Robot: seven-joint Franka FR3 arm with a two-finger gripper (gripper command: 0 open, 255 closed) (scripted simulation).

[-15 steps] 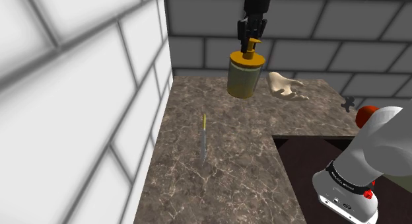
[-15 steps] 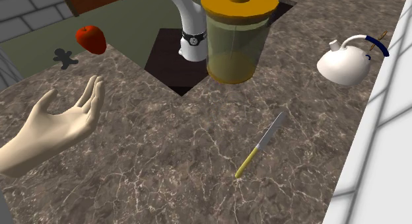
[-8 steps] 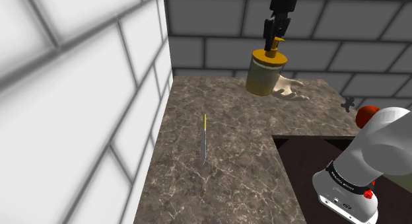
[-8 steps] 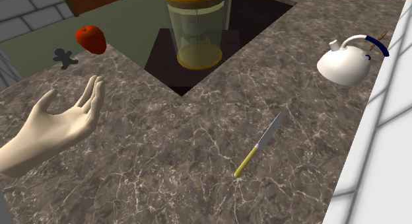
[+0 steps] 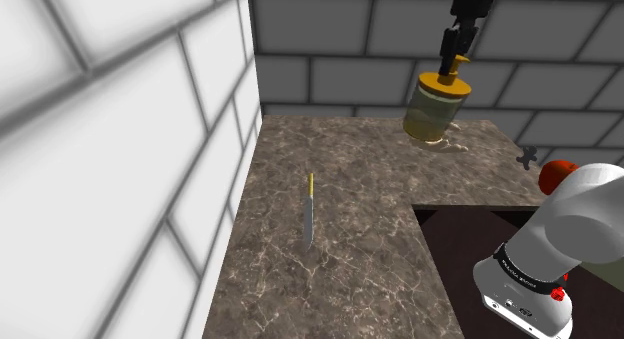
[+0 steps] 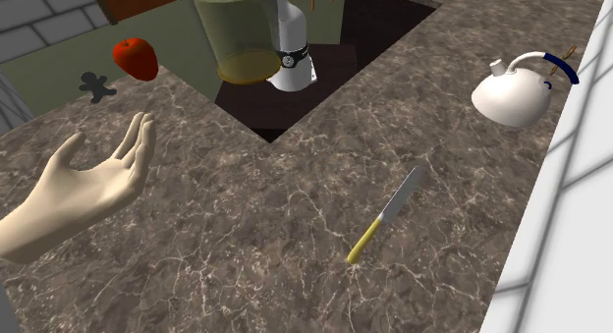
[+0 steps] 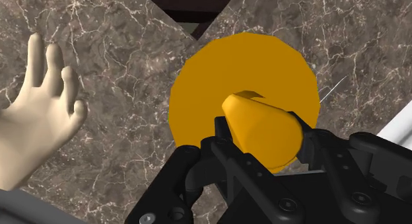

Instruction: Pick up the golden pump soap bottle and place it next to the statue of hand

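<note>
Fingers (image 7: 224, 153) pinch only the pump (image 7: 264, 127) of the soap bottle (image 5: 433, 112), which hangs up in the air near the surface's (image 5: 330, 187) far edge, beside the hand statue (image 7: 39, 117); I fear it swinging loose.

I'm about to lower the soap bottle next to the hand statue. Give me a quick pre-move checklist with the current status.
1. Grip: gripper shut on the orange pump of the golden see-through soap bottle: ok.
2. Bottle off the brown marble countertop: ok, it hangs in the air.
3. Bottle beside, not over, the pale hand statue: ok, a gap shows in the wrist view.
4. Bare marble directly under the bottle: cannot tell, its cap hides the spot.
5. Yellow-handled knife and white kettle away from the statue: ok.
</note>
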